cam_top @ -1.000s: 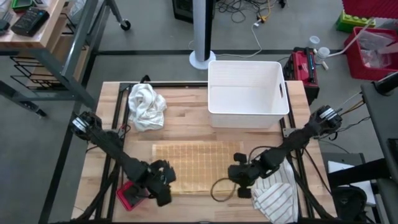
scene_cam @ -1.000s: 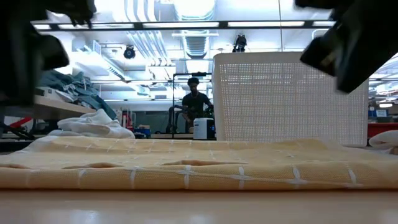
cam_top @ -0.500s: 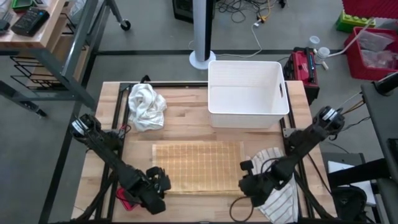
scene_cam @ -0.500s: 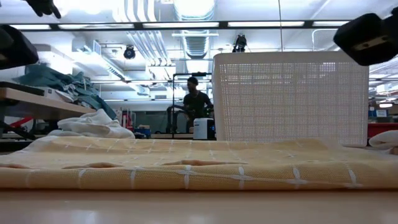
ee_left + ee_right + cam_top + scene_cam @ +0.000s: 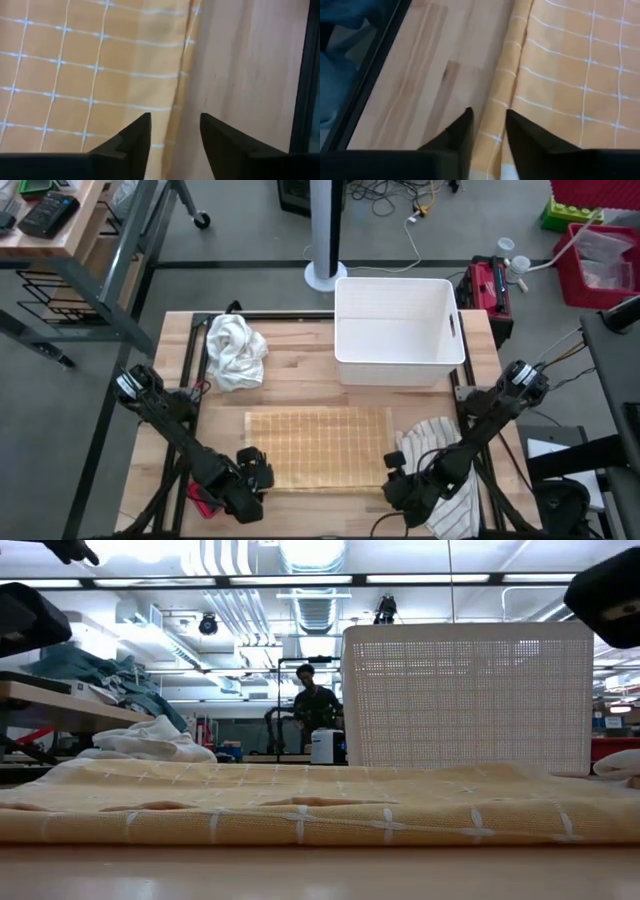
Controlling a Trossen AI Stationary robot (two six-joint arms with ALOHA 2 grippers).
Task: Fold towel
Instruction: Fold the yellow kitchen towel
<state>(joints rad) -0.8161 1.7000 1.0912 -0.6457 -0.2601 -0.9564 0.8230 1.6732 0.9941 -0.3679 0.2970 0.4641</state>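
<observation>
My white plastic perforated bin (image 5: 398, 330), crumpled white cloth (image 5: 234, 350), striped cloth (image 5: 447, 470), small red object (image 5: 200, 498), light wooden tabletop (image 5: 300, 385)

My towel (image 5: 318, 448) lies flat mid-table, the bin (image 5: 398, 330) behind it, a crumpled cloth (image 5: 234, 352) at the back left, another cloth (image 5: 445, 475) right

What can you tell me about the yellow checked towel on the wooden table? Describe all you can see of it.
The yellow checked towel is soft woven cloth with thin white grid lines. It lies flat as a wide rectangle on the wooden table, in front of the white plastic basket. From table height its near edge looks thick and layered. The left tool and right tool hover open over its near corners.
</observation>
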